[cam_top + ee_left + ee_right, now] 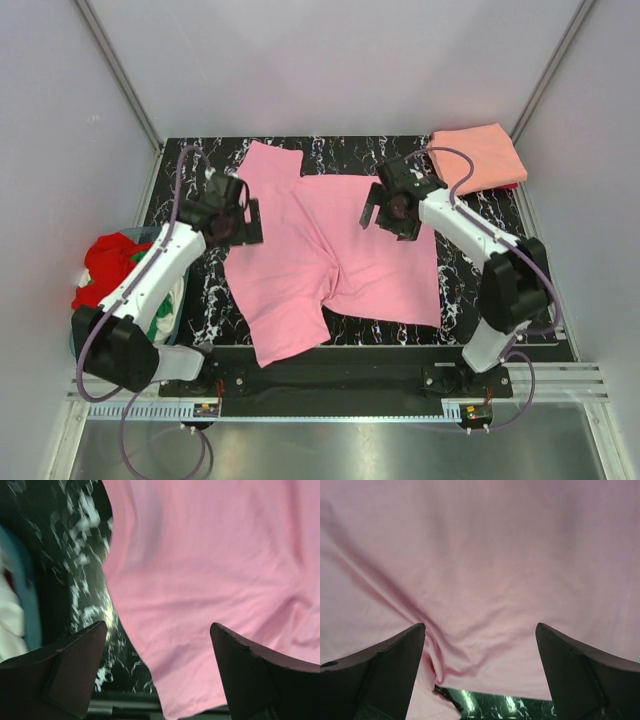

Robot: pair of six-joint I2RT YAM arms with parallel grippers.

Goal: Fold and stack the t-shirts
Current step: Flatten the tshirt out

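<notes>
A bubblegum pink t-shirt point(320, 250) lies spread and wrinkled across the black marbled table point(480, 290). Over its left edge hovers my left gripper point(248, 222), open; in the left wrist view the left gripper point(157, 630) has the pink t-shirt's point(215, 565) side edge below the gap and nothing held. My right gripper point(372, 212) stands open above the shirt's upper right part. The right wrist view shows the right gripper point(480, 627) over creased pink t-shirt cloth point(480, 555) near an edge. A folded salmon-orange t-shirt point(480, 155) rests at the back right corner.
A round blue-grey basket point(31, 605) stands off the table's left side, holding a red t-shirt point(110, 262) and white and green cloth point(165, 312). Grey walls close in the back and both sides. A metal rail runs along the near edge.
</notes>
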